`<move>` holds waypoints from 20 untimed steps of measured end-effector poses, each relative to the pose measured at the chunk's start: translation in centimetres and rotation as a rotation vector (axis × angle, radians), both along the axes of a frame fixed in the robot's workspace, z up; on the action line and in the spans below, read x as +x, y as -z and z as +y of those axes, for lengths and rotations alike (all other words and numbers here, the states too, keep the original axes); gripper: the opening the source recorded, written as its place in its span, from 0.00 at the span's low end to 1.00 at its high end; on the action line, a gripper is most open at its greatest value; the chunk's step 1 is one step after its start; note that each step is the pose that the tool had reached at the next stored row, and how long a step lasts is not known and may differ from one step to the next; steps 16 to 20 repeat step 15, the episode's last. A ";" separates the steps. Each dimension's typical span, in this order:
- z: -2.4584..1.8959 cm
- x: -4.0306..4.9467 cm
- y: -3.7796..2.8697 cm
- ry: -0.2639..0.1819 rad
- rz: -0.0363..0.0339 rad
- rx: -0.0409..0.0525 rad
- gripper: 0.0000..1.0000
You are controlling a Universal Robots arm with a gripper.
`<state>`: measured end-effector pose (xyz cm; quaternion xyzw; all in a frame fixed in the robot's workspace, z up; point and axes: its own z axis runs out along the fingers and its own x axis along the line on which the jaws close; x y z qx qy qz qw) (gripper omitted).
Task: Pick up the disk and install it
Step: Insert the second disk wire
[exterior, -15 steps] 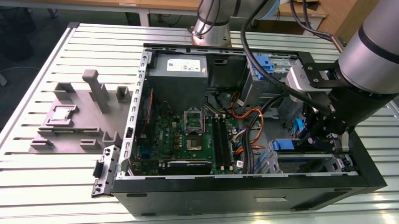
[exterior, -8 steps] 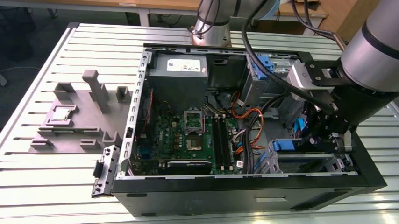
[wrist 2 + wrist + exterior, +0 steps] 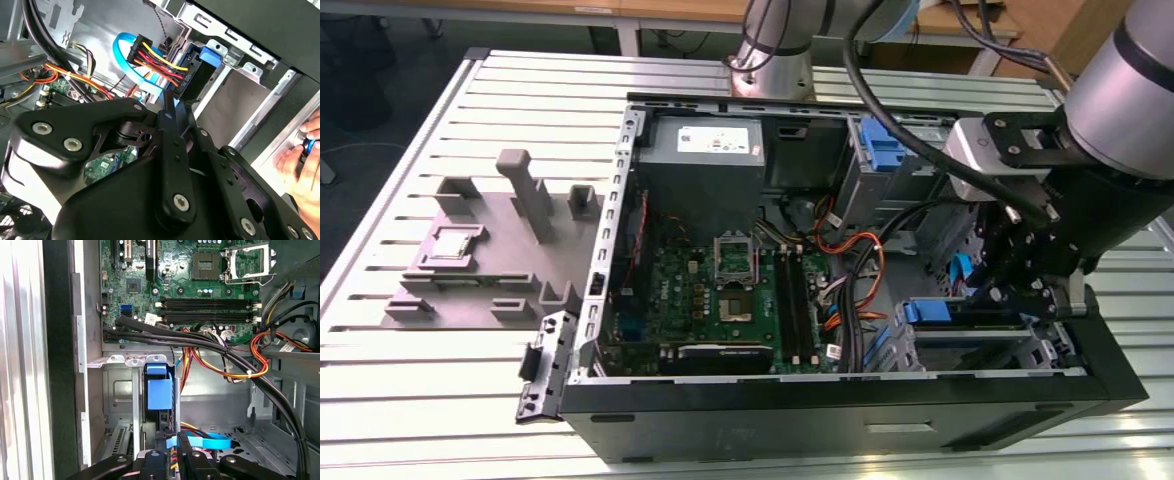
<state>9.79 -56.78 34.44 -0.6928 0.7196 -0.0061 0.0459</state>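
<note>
Though I see only the disk's (image 3: 159,392) blue rail end, standing upright in the drive cage (image 3: 120,390), I judge it rigid, weighty and shock-sensitive, best held by its side rails; the gripper's (image 3: 172,450) fingers look nearly closed just beside it, grip unclear.

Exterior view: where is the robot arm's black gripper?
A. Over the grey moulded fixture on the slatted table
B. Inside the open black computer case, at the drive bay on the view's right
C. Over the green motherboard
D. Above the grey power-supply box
B: the black gripper is low inside the open black computer case, beside the blue plastic piece in the drive bay, clear of the green motherboard.
</note>
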 end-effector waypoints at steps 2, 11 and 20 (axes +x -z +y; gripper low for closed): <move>0.00 0.00 -0.27 0.000 0.0016 -0.0001 0.23; 0.00 0.00 -0.32 0.000 0.0020 -0.0001 0.10; 0.00 0.00 -0.34 0.000 0.0019 0.0000 0.10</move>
